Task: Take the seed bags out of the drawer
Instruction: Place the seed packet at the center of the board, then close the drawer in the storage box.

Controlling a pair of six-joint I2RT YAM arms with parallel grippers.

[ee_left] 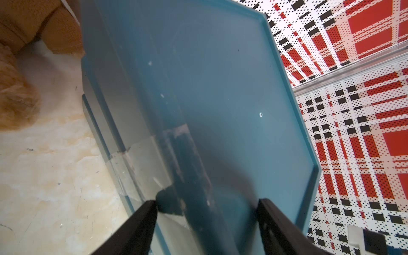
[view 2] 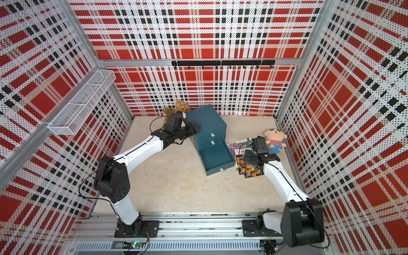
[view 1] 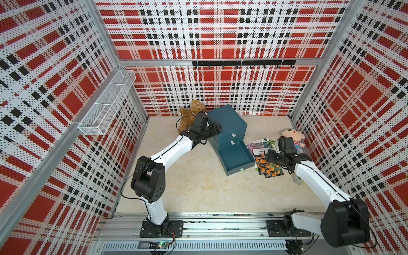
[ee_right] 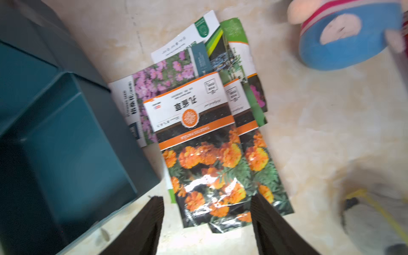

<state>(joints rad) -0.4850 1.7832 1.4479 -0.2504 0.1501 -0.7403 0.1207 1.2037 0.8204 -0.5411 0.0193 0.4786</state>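
The bottom drawer [view 1: 235,155] of the blue cabinet [view 1: 227,120] stood pulled out, and in both top views its floor showed bare; no packet lay inside it. The seed bags [ee_right: 198,136] lay all on the table [view 1: 198,187], just beside the open drawer on the side of the right arm, in one loose overlapping heap; the orange-flower packets were on top, the purple-flower and the green ones partly under them. I judged that this place was chosen because it is the nearest free spot the right arm reaches without crossing over the drawer.

The right gripper [ee_right: 207,201] hung over the near end of the heap; its jaws stood apart with nothing between them, so the bags rested free on the table and not in a grip.

The left gripper [ee_left: 207,203] was against an upper edge of the cabinet, jaws wide apart, one finger to each side of that edge; I judged that it was there to keep the light cabinet from sliding, though I could not tell whether the fingers [ee_left: 145,220] really pressed on it.

A brown bear [view 1: 194,112] sat behind the cabinet and a pink doll [view 1: 292,136] near the bags; neither belongs to the task, which was still under way.
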